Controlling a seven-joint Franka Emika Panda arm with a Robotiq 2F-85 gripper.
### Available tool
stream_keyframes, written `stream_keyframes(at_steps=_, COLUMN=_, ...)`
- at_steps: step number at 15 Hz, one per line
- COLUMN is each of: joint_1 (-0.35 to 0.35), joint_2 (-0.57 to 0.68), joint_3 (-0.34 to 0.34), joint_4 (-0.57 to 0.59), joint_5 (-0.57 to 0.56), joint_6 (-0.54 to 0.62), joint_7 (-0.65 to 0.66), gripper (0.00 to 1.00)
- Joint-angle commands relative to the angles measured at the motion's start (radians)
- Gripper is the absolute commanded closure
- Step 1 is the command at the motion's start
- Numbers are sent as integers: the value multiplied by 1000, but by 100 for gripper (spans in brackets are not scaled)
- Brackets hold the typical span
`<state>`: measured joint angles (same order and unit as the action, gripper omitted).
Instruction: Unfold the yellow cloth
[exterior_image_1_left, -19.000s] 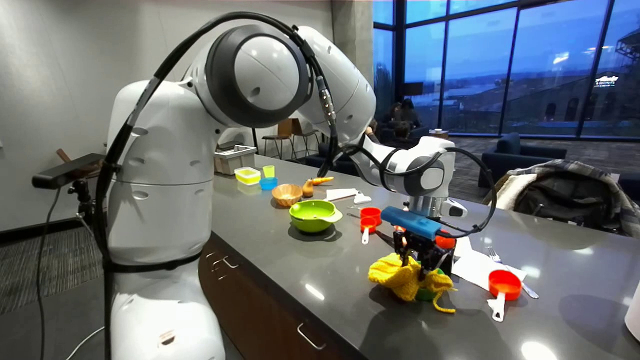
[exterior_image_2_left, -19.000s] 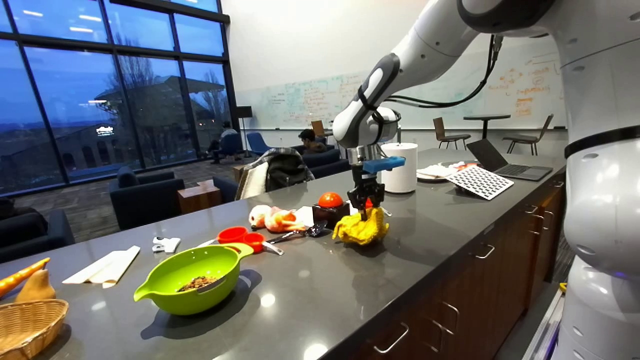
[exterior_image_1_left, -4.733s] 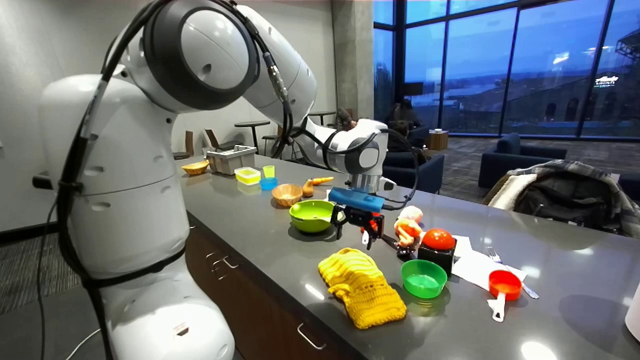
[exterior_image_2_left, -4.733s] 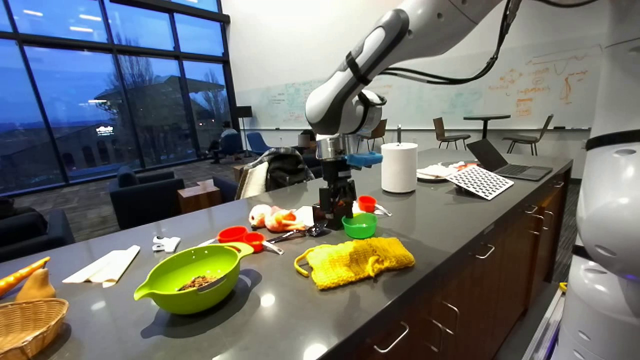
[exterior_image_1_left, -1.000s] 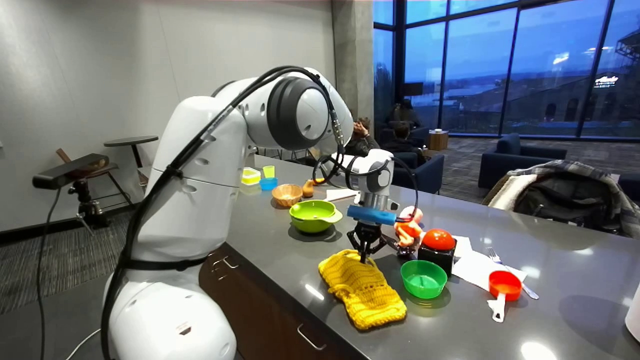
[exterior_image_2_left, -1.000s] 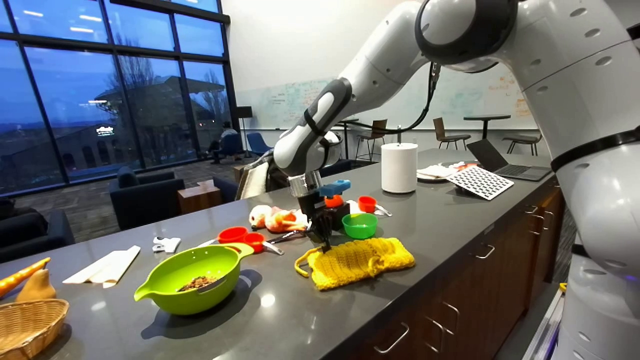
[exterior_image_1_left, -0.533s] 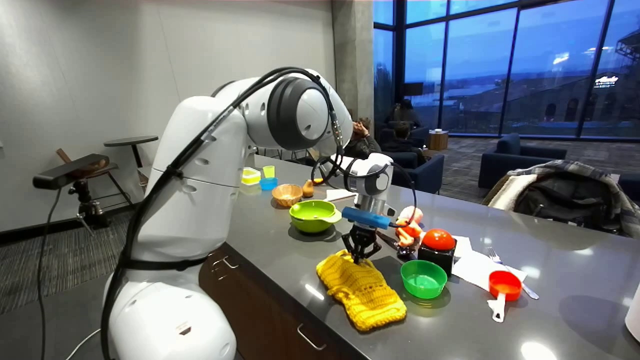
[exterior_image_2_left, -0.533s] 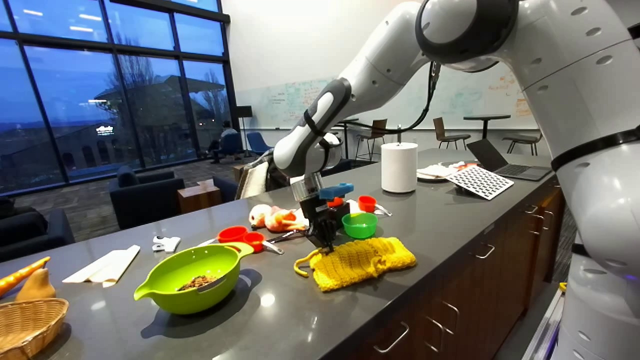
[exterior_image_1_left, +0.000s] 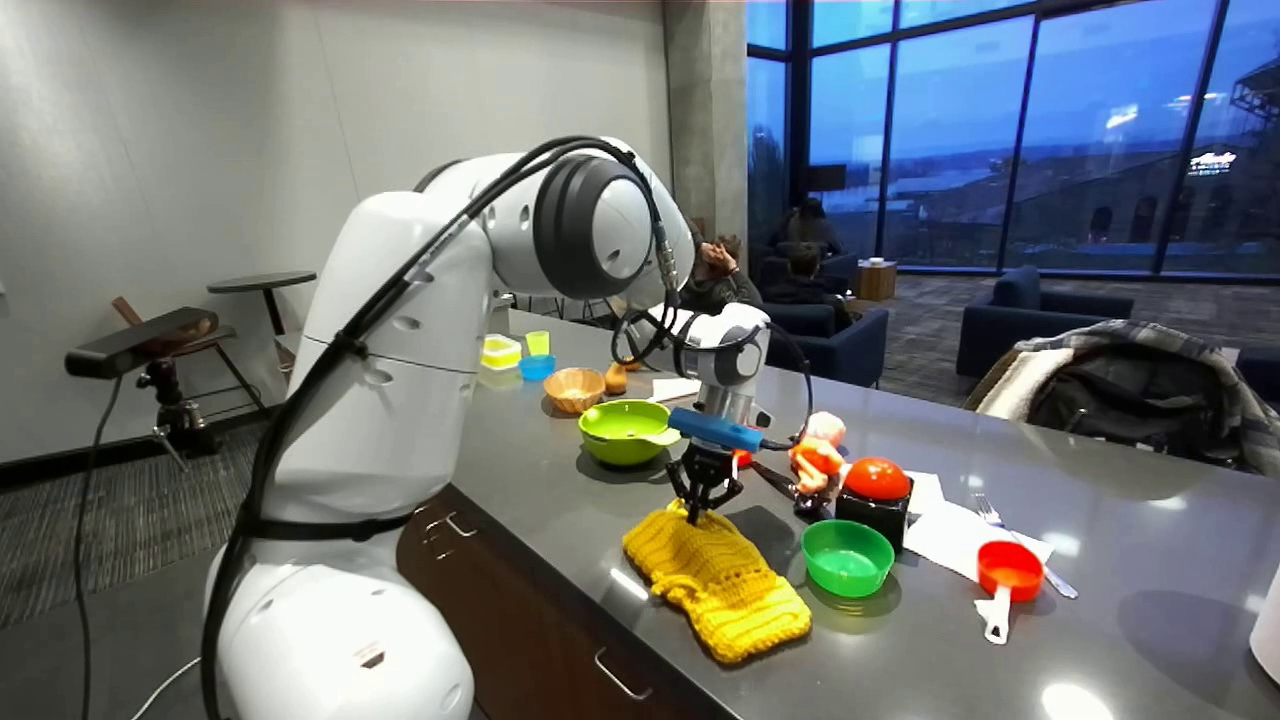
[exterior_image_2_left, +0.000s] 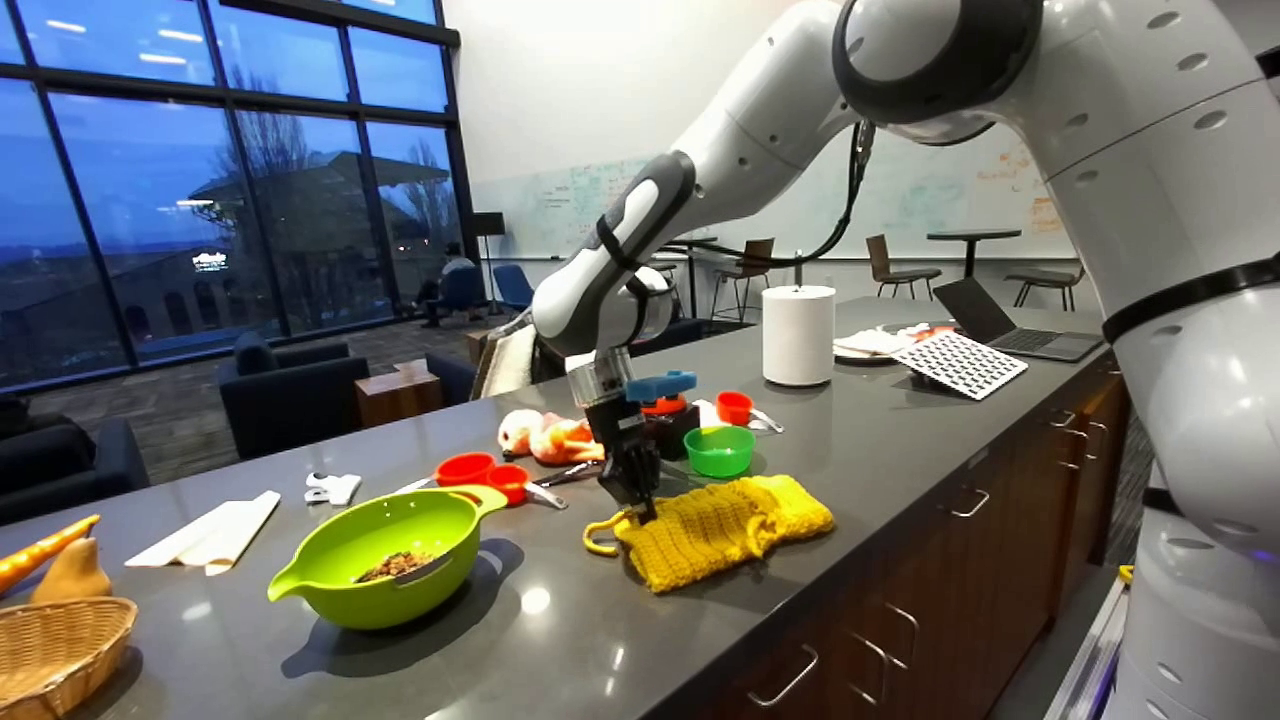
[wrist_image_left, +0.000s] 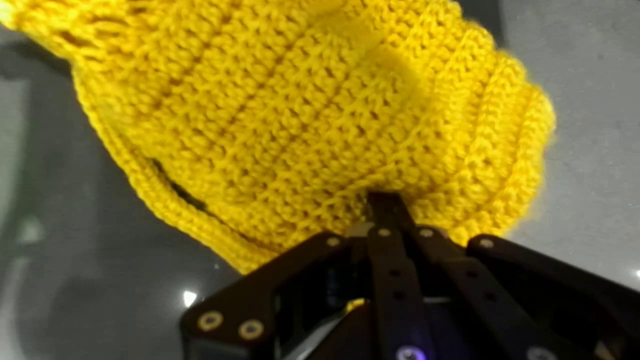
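Observation:
The yellow cloth (exterior_image_1_left: 735, 595) lies spread as a knitted strip on the grey counter, a little rumpled, with a thin cord loop at one end. My gripper (exterior_image_1_left: 692, 520) is shut, tilted, its tips down on the end of the cloth away from the robot's base side. In an exterior view the gripper (exterior_image_2_left: 645, 517) touches the cloth (exterior_image_2_left: 735, 525) close to that cord loop. Seen from the wrist, the gripper (wrist_image_left: 384, 197) has its fingers together and pressed into the cloth (wrist_image_left: 300, 115); whether any yarn is pinched between them cannot be made out.
A small green bowl (exterior_image_1_left: 846, 560) and a red button on a black box (exterior_image_1_left: 875, 495) stand beside the cloth. Close by are a doll (exterior_image_1_left: 818, 455), red measuring cups (exterior_image_2_left: 508, 484) and a large green bowl (exterior_image_2_left: 385, 560). The counter's edge runs along the drawers' side.
Earlier the cloth was bunched in the gripper; later it lay on the counter under an open gripper. Over the last second the shut gripper has dragged the cloth's end slightly towards the large green bowl.

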<state>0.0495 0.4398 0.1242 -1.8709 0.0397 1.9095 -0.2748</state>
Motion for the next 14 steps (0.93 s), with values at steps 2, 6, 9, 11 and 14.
stream_keyframes(at_steps=2, joint_1=34, joint_2=-14, joint_3=44, joint_4=21, joint_5=6, joint_6=-30, joint_7=-34, gripper=100)
stream_keyframes(at_steps=6, joint_1=59, joint_2=-3, joint_3=64, joint_4=42, joint_5=0, joint_6=-39, joint_7=-41, gripper=100)
stream_keyframes(at_steps=9, joint_1=69, joint_2=-29, joint_3=51, joint_4=46, joint_5=-38, joint_6=-51, joint_7=-26, gripper=100)
stream_keyframes(at_steps=11, joint_1=56, joint_2=-64, joint_3=34, joint_4=36, joint_5=-55, joint_6=-66, joint_7=-13, gripper=100)
stream_keyframes(at_steps=14, joint_1=28, joint_2=-123, joint_3=1, joint_4=2, joint_5=-43, joint_6=-93, joint_7=20, gripper=100)
